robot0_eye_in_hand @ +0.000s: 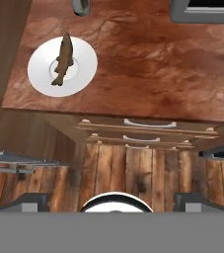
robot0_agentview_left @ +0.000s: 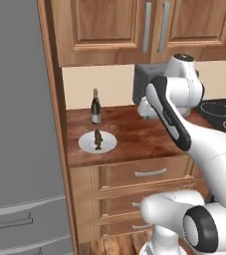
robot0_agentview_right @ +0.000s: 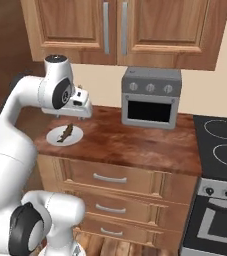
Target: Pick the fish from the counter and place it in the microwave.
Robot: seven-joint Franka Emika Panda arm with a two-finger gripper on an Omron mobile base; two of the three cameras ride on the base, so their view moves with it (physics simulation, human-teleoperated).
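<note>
The fish (robot0_eye_in_hand: 63, 59) is small, slim and brown. It lies on a white plate (robot0_eye_in_hand: 84, 69) at the left end of the reddish-brown counter (robot0_eye_in_hand: 148, 64). The base views show the same fish (robot0_agentview_left: 98, 139) (robot0_agentview_right: 66, 133) on its plate (robot0_agentview_left: 87, 144) (robot0_agentview_right: 52, 136). My gripper (robot0_agentview_right: 79, 113) hangs well above the counter, a little right of the plate, pointing down. Its fingertips (robot0_eye_in_hand: 30, 200) stand far apart in the hand view, open, with nothing between them. The microwave is at the back of the counter.
A dark wine bottle (robot0_agentview_left: 95, 107) stands just behind the plate. A grey microwave with three knobs sits at the back of the counter. A stove (robot0_agentview_right: 220, 140) is to the right, a grey fridge (robot0_agentview_left: 15, 124) to the left, and wooden cabinets (robot0_agentview_right: 120, 30) overhead.
</note>
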